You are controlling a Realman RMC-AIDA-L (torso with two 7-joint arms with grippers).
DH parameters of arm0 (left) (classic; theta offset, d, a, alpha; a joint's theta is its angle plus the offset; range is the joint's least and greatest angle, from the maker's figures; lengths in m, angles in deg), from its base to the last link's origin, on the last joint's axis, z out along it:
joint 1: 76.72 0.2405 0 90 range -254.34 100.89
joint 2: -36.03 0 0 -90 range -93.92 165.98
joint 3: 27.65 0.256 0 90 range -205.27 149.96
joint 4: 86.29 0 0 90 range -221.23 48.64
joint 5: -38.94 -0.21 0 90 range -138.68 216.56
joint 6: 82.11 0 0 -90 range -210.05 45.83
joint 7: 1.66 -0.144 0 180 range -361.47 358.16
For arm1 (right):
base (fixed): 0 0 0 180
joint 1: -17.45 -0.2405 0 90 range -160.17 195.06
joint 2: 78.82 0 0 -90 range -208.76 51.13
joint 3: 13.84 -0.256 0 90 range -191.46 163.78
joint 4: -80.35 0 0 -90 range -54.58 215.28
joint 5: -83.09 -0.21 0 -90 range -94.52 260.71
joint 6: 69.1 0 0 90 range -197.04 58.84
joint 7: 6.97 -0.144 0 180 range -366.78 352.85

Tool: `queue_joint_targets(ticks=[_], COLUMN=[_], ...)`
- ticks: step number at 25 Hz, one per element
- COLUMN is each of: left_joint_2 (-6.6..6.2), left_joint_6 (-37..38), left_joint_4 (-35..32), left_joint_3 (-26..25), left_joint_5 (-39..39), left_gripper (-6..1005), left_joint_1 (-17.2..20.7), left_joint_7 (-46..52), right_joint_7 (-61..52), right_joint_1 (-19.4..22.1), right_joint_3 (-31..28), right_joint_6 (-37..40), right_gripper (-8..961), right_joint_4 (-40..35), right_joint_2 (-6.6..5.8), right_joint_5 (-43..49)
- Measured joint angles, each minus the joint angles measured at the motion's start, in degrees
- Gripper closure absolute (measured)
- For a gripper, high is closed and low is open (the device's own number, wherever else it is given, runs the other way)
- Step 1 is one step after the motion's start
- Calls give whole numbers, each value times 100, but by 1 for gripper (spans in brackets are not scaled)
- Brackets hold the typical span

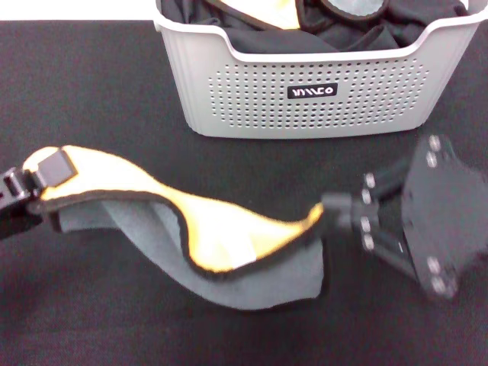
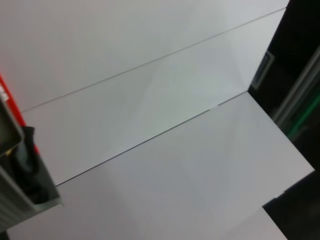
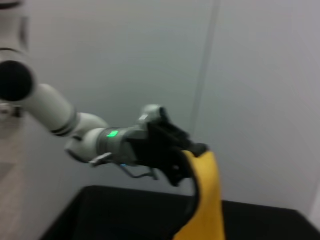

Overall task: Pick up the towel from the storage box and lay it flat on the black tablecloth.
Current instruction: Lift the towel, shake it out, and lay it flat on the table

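The towel [image 1: 221,236] stretches between my two grippers in front of the storage box [image 1: 305,91], yellow side up, with its grey side sagging underneath toward the black tablecloth [image 1: 114,91]. My left gripper [image 1: 47,177] is shut on the towel's left corner. My right gripper [image 1: 329,213] is shut on its right corner. The right wrist view shows the left gripper [image 3: 187,156] pinching the yellow towel [image 3: 205,200], which hangs down from it.
Inside the storage box lie crumpled black fabric [image 1: 358,34] and another yellow-and-grey cloth [image 1: 278,11]. The tablecloth spreads wide on both sides of the box. The left wrist view shows mostly white wall panels [image 2: 165,100].
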Motion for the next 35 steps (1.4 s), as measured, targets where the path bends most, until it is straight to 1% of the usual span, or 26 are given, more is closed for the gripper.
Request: queue_joint_targets(ticks=[1, 4, 10, 15, 20, 22, 24, 25, 26, 27, 28, 29, 31, 32, 34, 35], left_joint_2=[19, 32, 56, 20, -8, -9, 1, 1, 26, 26, 41, 54, 127, 135, 164, 169], left_joint_6=[3, 12, 39, 42, 42, 30, 11, 11, -45, -45, -194, -348, -1136, -1247, -1820, -1937], left_joint_4=[-44, -67, -345, -641, -612, -485, -169, -169, 232, 232, 456, 599, 1007, 1065, 1394, 1457], left_joint_3=[0, 0, 102, 351, 349, 251, 42, 42, -254, -254, -388, -458, -490, -491, -473, -466], left_joint_5=[-29, -73, -150, -97, -240, -423, -669, -669, -994, -994, -1245, -1427, -1836, -1866, -1940, -1948], left_gripper=[959, 958, 958, 957, 956, 956, 956, 956, 956, 956, 956, 955, 955, 955, 955, 955], left_joint_1=[119, 277, 605, 771, 898, 937, 841, 841, 610, 610, 421, 275, -227, -287, -627, -700], left_joint_7=[-4, -29, -62, 19, 0, -117, -306, -306, -489, -489, -552, -585, -601, -602, -607, -605], right_joint_7=[-6, 23, 201, 210, 176, 212, 346, 408, 501, 604, 778, 858, 1201, 1374, 1625, 1787], right_joint_1=[87, 252, 430, 526, 508, 479, 383, 324, 200, 61, -169, -252, -616, -805, -1111, -1306], right_joint_3=[-38, -141, -344, -376, -370, -375, -391, -397, -413, -428, -445, -444, -440, -437, -430, -429], right_joint_6=[-204, -596, -1325, -1439, -1629, -1636, -1602, -1596, -1579, -1543, -1492, -1459, -1321, -1218, -1015, -857], right_gripper=[945, 945, 945, 945, 945, 945, 944, 944, 944, 944, 944, 945, 945, 945, 944, 944], right_joint_4=[-78, -142, -25, 68, 533, 977, 1580, 1801, 2215, 2629, 3275, 3506, 4457, 4919, 5614, 6033], right_joint_2=[0, 0, 5, 9, 4, 4, 3, 3, 2, 1, 1, -1, -3, -4, -4, -2], right_joint_5=[-33, -162, -764, -1121, -1506, -1569, -1577, -1587, -1592, -1591, -1583, -1576, -1546, -1523, -1510, -1511])
